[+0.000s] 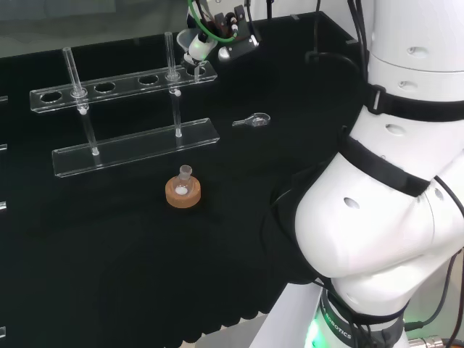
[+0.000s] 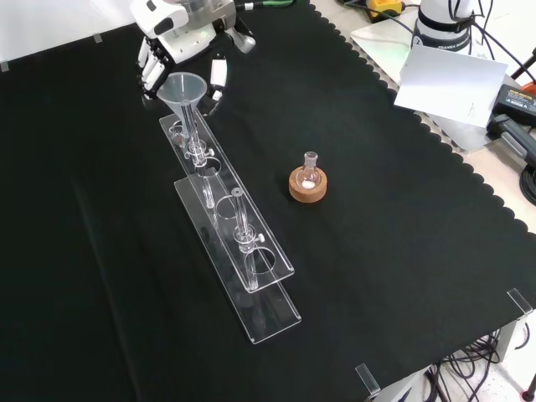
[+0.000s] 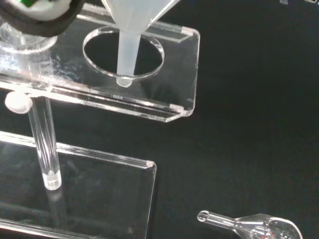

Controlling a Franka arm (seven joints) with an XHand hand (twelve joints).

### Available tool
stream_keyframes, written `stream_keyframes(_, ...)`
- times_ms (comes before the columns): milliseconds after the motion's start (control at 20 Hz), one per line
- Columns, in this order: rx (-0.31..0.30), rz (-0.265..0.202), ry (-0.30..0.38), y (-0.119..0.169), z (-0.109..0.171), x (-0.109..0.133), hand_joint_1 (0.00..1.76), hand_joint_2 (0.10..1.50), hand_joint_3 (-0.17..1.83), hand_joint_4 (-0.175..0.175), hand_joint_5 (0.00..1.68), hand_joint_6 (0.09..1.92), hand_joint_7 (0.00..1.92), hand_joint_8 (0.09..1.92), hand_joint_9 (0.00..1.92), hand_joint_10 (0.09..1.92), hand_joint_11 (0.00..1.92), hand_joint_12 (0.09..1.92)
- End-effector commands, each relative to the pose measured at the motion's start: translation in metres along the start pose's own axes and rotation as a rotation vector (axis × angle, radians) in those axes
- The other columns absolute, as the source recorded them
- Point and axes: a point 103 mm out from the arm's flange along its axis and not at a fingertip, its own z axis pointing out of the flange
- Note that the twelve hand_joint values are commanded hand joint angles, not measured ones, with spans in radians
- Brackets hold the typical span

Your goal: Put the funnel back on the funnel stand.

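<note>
Clearly the funnel [image 2: 185, 90] is a light, thin-walled piece of clear or milky plastic or glass, so I judge it weighs almost nothing but can slip between smooth fingers and tip easily, because its wide cone sits high above a narrow stem. In the front view it stands upright at the far end of the funnel stand [image 2: 230, 226], and in the wrist view its stem [image 3: 125, 55] points into the end hole [image 3: 122, 53] of the upper clear plate, with the tip about level with the plate. The hand [image 2: 180, 46] is just behind the cone in the front view, its fingers [image 2: 149, 69] bent down beside the rim; whether they pinch the funnel or only stand near it I cannot tell. The best place to hold, in my judgement, is the cone's rim or upper wall, never the thin stem. The stand itself is stiff acrylic on the black table [image 2: 402, 251], and a side push could shift it.
</note>
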Motion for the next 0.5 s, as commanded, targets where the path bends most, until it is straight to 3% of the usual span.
stream_keyframes(50,0.035,0.002,0.003,0.003,0.012,0.003,0.82,0.76,0.48,-0.019,0.76,0.73,0.72,0.62,1.16,0.18,0.86,1.09)
stream_keyframes(250,0.059,-0.005,0.015,0.002,0.015,0.000,0.78,0.74,0.47,-0.036,0.53,0.67,0.55,0.65,1.02,0.17,0.69,1.19)
stream_keyframes(400,0.081,-0.011,0.040,-0.002,0.013,-0.002,0.74,0.70,0.46,-0.048,0.37,0.40,0.35,0.68,0.81,0.23,0.50,1.27)
stream_keyframes(500,0.089,-0.016,0.046,-0.008,0.010,0.000,0.70,0.69,0.44,-0.049,0.32,0.20,0.22,0.67,0.64,0.37,0.41,1.32)
